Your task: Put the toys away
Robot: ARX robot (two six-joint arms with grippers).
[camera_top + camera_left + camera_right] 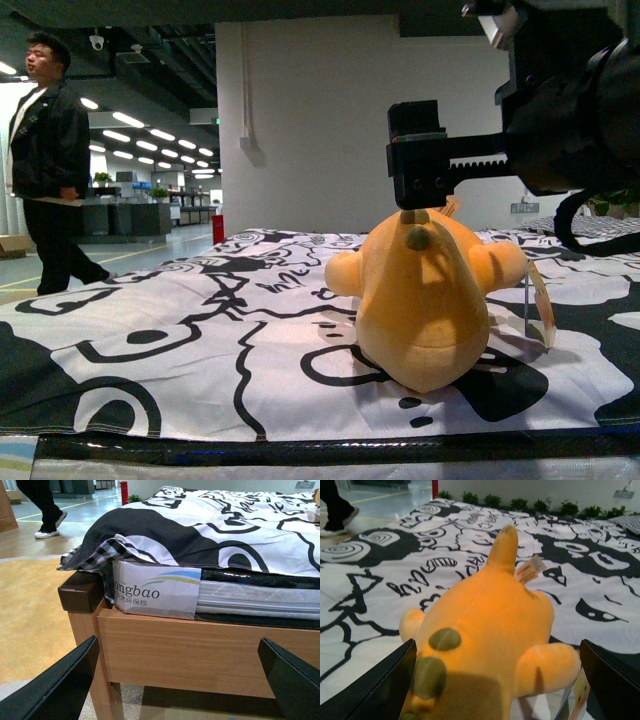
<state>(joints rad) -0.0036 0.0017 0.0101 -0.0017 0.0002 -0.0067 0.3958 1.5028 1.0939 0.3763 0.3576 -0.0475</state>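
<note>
Two pairs of jaws, both spread wide and holding nothing. Right gripper [420,170] first: poised right over the top end of the plush toy [425,300], jaws parted to either side of the rounded orange-yellow body in the right wrist view, no pad seen pressing in. From the front, hard to tell touching from just above. Opened that wide most likely to take the fat body, and brought in from above to suit the soft, sagging shape.

Toy itself lying on the bed cover [180,340], black-and-white patterned, toward the near right of the bed, brownish nub [418,238] up near the gripper, stubby limbs out to both sides. Pale hang tag [541,300] dangling at its right, just beside the body; liable to get pinched or snagged in a close. Nothing else seen on the cover near the toy to block a lift. No box or basket in view for the putting away.

Left gripper [178,640] low beside the bed, facing the wooden bed frame [200,652] and the mattress label [157,592], well apart from the toy, seemingly parked out of the way. Far left, a person [45,150] mid-stride on the floor beyond the bed, well apart too.
</note>
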